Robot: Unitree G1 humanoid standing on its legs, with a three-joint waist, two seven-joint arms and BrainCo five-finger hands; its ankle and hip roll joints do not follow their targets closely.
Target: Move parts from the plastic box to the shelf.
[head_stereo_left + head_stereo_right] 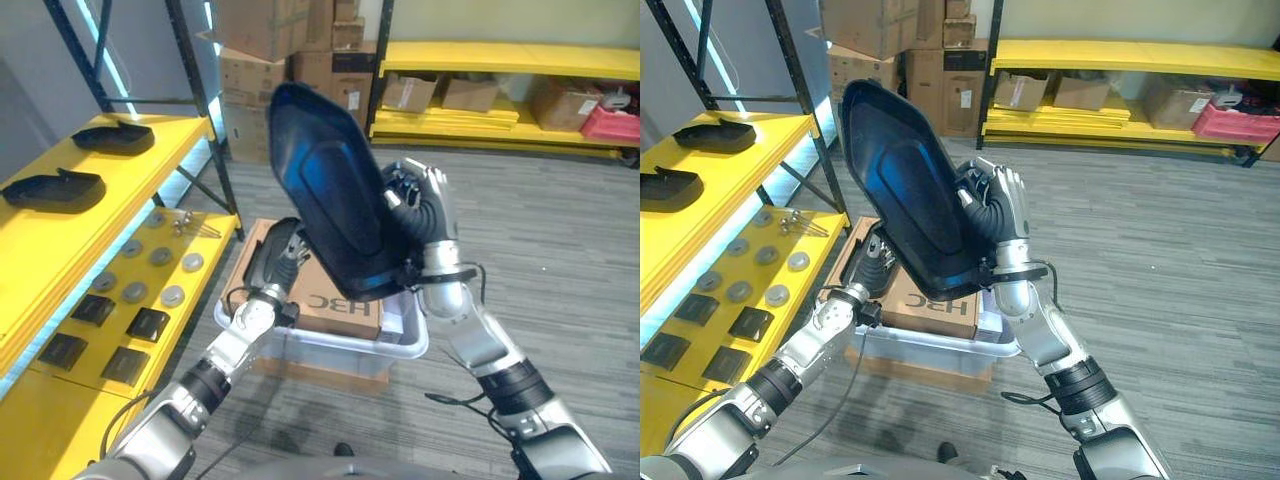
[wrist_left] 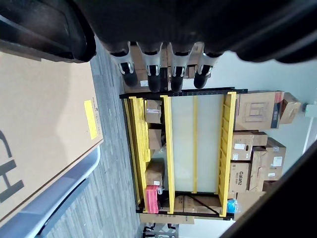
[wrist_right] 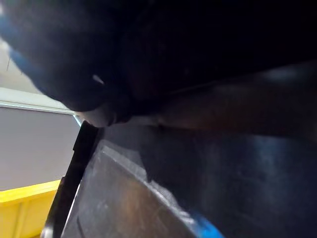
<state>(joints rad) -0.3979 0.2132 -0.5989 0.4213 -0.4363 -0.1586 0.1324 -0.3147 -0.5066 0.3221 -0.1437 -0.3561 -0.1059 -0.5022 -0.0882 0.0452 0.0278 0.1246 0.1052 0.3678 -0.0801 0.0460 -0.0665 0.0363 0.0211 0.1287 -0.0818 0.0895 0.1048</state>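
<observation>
Black part (image 1: 335, 195) upright — right hand (image 1: 425, 205) gripping its edge.

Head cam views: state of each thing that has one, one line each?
large black part: lifted above the box, tilted, hollow side facing the camera
right hand: behind the part's edge, holding it up; fingers curled
left hand: at the part's lower edge, fingers straight
plastic box: on the floor, open, cardboard box inside
shelf: two black parts already on the top level
</observation>
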